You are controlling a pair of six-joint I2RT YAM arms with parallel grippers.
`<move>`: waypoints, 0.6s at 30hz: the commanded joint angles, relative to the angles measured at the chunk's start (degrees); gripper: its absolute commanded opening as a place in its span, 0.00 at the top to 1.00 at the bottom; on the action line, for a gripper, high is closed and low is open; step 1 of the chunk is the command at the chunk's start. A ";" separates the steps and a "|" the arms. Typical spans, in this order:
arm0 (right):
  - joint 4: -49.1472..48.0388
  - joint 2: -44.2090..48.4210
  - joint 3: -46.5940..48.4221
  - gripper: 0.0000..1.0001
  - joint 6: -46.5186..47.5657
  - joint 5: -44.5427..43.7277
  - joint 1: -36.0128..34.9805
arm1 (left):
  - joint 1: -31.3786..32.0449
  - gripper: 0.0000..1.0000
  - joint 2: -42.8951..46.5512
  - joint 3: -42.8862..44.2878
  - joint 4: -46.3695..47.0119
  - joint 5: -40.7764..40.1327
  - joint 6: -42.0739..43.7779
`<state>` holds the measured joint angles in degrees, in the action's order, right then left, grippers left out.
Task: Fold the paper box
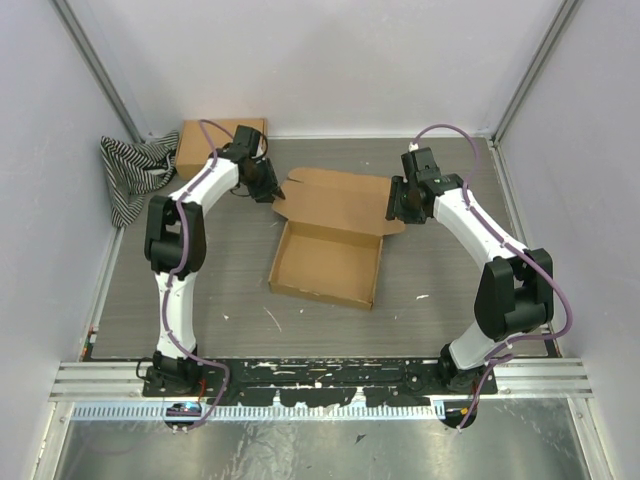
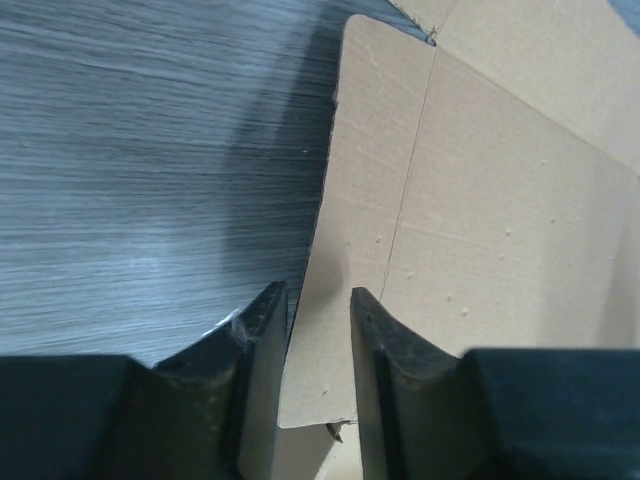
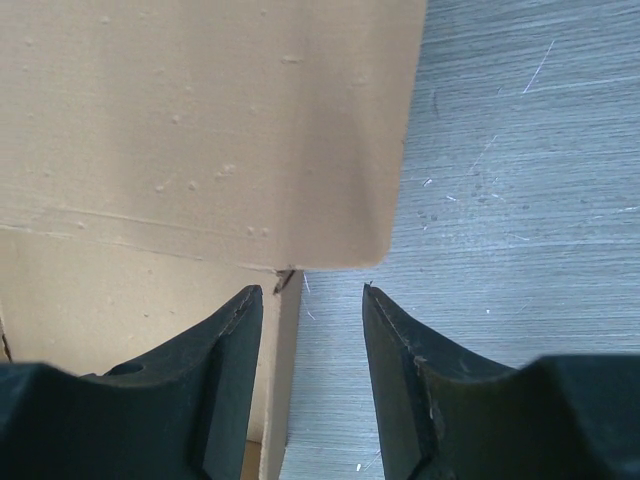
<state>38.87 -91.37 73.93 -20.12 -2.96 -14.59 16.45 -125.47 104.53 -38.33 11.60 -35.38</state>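
The paper box [image 1: 325,262] lies mid-table as a shallow brown cardboard tray, its lid [image 1: 340,200] laid open flat toward the back. My left gripper [image 1: 270,192] is at the lid's left side flap. In the left wrist view its jaws [image 2: 318,292] stand apart over that flap [image 2: 350,180], whose edge runs between them. My right gripper [image 1: 397,210] is at the lid's right corner. In the right wrist view its jaws [image 3: 310,290] are open. The lid's rounded corner [image 3: 330,200] is just ahead of them and the tray's side wall [image 3: 282,380] runs by the left finger.
A fully formed brown cardboard box [image 1: 215,140] stands at the back left, close behind my left arm. A black-and-white striped cloth [image 1: 135,172] lies crumpled beside it against the left wall. Walls enclose the grey table [image 1: 200,290] on three sides.
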 commanded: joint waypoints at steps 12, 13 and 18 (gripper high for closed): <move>0.85 -2.25 7.05 0.46 -1.41 3.13 5.08 | -0.29 1.00 10.67 -10.19 7.10 -0.93 1.95; 0.85 -2.84 7.62 0.45 -0.96 4.58 6.08 | -0.35 1.00 12.53 -11.69 7.76 -1.68 2.23; 2.60 -8.44 11.97 0.42 1.90 9.18 9.14 | -0.28 1.00 21.56 -20.42 11.93 -3.92 2.43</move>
<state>40.86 -96.77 81.69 -20.60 1.56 -7.18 16.29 -111.18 89.23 -30.76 10.74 -34.46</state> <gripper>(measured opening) 0.573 0.007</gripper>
